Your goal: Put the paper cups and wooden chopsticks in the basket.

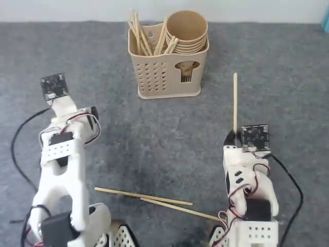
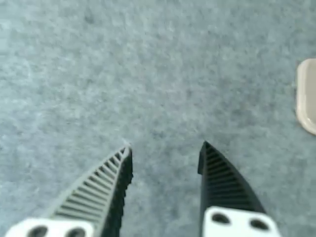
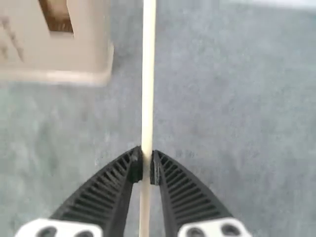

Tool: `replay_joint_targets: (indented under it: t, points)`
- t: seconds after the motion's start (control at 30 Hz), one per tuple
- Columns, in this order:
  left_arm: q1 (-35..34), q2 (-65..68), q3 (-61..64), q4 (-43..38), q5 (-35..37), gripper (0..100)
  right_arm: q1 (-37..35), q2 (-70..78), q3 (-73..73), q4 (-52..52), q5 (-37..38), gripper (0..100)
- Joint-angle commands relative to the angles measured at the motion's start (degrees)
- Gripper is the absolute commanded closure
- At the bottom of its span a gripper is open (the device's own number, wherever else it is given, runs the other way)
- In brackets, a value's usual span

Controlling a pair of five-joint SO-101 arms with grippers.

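My right claw (image 3: 145, 159) is pinched tight on one wooden chopstick (image 3: 148, 74), held just beside the basket (image 1: 167, 77). My left claw (image 2: 165, 148) gapes wide over the grey carpet (image 2: 148, 64), gripping nothing. Stacked paper cups (image 1: 187, 31) and bundled chopsticks (image 1: 141, 38) stand in the basket. Two loose chopsticks (image 1: 139, 195) lie between my arms.

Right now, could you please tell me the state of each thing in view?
Left gripper: open, empty.
Right gripper: shut on chopstick.
Basket: upright.
Cups: stacked in basket.
Binned chopsticks: standing in basket.
Loose chopsticks: lying on table.
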Motion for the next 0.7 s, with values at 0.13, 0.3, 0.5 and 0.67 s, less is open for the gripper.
replay_joint_targets:
  t: [0.13, 0.3, 0.5, 0.67]
  points:
    - [-0.97, 2.37, -3.12, -1.58, 0.35, 79, -6.73, -0.92, -16.09, -8.75, -4.40, 99.1]
    - [-2.11, 11.16, -12.70, 5.80, 0.62, 79, -13.23, -0.84, -18.02, -23.60, -7.38, 99.0]
    - [-2.11, 16.44, -18.77, 10.81, 0.62, 79, -18.59, 5.32, -19.16, -40.84, -8.35, 98.9]
    - [-1.85, 16.53, -18.77, 11.52, 0.62, 79, -19.21, 20.26, -24.97, -49.19, -8.62, 98.9]
